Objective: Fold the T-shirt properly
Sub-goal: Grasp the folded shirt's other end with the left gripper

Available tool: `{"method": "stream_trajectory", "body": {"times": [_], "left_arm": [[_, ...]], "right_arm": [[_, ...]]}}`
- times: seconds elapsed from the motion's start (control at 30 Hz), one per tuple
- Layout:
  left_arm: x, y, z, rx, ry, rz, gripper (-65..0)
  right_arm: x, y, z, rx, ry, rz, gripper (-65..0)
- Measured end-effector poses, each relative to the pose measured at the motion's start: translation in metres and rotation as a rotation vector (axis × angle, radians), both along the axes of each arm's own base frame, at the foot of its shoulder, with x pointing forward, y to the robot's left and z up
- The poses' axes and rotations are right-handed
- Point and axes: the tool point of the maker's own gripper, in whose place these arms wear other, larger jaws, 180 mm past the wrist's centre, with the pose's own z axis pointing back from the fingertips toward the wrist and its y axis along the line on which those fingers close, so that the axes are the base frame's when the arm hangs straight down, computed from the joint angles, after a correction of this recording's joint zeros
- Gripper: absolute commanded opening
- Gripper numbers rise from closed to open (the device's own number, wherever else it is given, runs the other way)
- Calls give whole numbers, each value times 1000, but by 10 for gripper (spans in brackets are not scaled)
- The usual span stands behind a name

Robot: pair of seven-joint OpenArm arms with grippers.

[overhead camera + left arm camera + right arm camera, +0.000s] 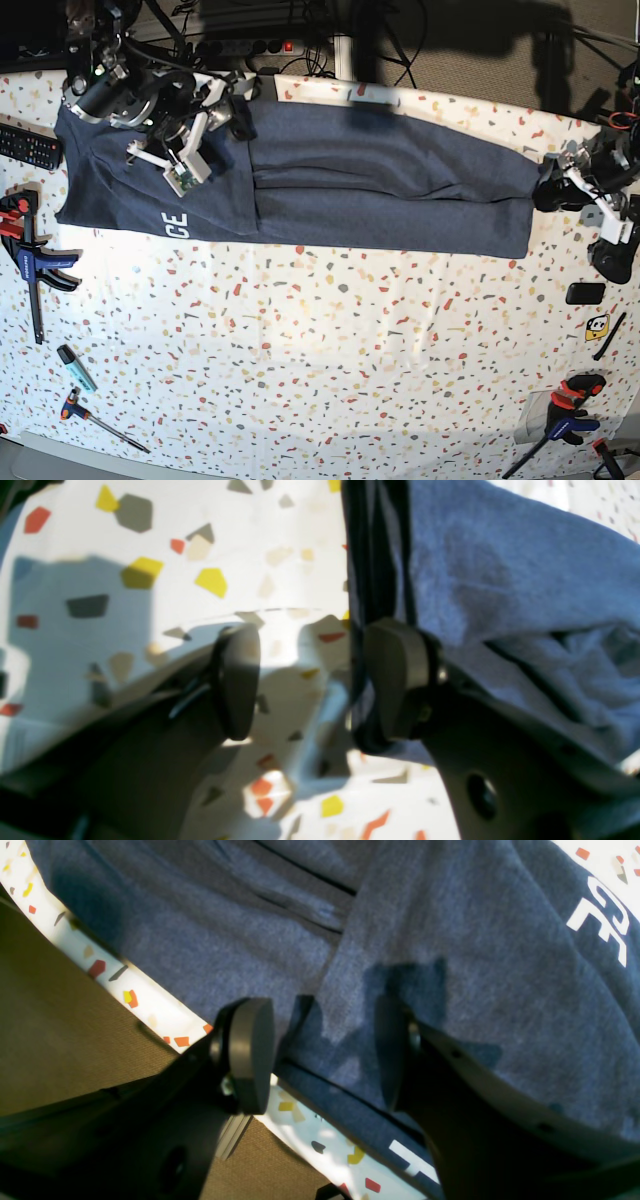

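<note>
on the left of the base view the right gripper [222, 108] hangs with jaws wide over the t-shirt [380, 180], a long band across the table's [330, 350] far side. at right the left gripper [550, 190], equally wide, hovers above the hem; next comes a fresh grasp, i judge.

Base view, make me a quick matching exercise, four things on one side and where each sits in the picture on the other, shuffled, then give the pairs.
Things:
1. T-shirt
2. remote control
3. screwdriver
4. yellow sticker

Places:
A. lower left
B. stretched across the top
C. right edge, below the arm
D. left edge, near the top

Pairs: 1-B, 2-D, 3-A, 4-C
</note>
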Motion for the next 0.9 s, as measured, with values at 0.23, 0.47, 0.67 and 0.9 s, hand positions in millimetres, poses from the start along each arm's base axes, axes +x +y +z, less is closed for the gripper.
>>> {"method": "stream_trajectory", "body": {"times": [0.23, 0.47, 0.67, 0.9], "left_arm": [[10, -43, 3, -176, 34, -64, -294], [10, -61, 1, -205, 45, -90, -376], [4, -48, -6, -131, 75, -110, -650], [3, -9, 0, -38, 86, -86, -650]], "right_arm": [[0, 0, 0, 0, 0, -1, -329], [0, 0, 0, 0, 0, 0, -329], [0, 0, 0, 1, -1, -1, -329], [3, 2, 3, 15, -18, -2, -329]]}}
